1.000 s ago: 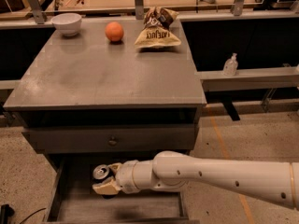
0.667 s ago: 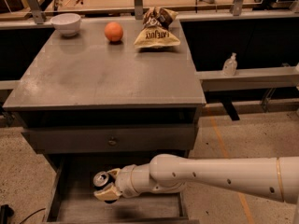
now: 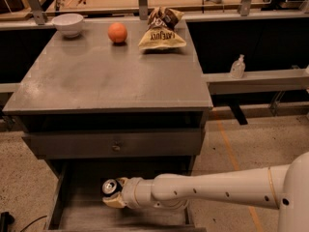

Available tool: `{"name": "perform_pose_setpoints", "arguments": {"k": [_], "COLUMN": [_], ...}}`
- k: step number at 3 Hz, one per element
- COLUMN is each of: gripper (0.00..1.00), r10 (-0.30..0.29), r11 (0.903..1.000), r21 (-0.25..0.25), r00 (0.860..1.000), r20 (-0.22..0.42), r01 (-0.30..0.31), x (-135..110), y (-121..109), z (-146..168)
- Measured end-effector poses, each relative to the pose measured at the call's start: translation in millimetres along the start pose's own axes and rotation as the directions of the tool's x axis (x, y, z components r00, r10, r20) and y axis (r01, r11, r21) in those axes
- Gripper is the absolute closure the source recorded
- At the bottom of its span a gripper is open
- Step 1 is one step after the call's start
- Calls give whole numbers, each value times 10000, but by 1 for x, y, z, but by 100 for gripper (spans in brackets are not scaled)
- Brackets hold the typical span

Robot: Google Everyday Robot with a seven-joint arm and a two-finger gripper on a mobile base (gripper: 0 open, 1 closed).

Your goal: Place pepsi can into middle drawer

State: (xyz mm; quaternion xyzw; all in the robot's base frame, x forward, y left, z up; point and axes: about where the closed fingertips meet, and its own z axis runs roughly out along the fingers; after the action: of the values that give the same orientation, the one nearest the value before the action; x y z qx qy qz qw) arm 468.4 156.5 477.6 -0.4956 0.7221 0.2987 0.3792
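Note:
The pepsi can (image 3: 109, 187) shows its silver top with pull-tab, low inside the open middle drawer (image 3: 77, 216). My gripper (image 3: 114, 195) is at the end of the white arm that reaches in from the right. It is opening at the can, with a tan finger (image 3: 114, 203) below the can and another beside it. The can's dark side is mostly hidden by the fingers. The drawer's grey floor shows under and left of the can, with a low side wall on the left.
A closed drawer front with a small knob (image 3: 116, 146) sits above the open drawer. On the cabinet top stand a white bowl (image 3: 68, 24), an orange fruit (image 3: 117, 33) and a chip bag (image 3: 162, 30). A clear bottle (image 3: 237, 67) stands on a ledge at right.
The gripper with the can has sunk lower into the drawer. Nothing on the cabinet top moved.

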Motion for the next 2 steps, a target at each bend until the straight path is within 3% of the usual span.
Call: {"name": "perform_pose_setpoints", "arguments": {"k": [1, 2], "gripper": [35, 12], "r10": [382, 1058], "r11": [9989, 9944], "r21": [238, -17], "r00": [9976, 9899], "r20": [572, 945], "r01": [-396, -1061], "x": [12, 27], "y": [-13, -16], "z": [12, 18]}}
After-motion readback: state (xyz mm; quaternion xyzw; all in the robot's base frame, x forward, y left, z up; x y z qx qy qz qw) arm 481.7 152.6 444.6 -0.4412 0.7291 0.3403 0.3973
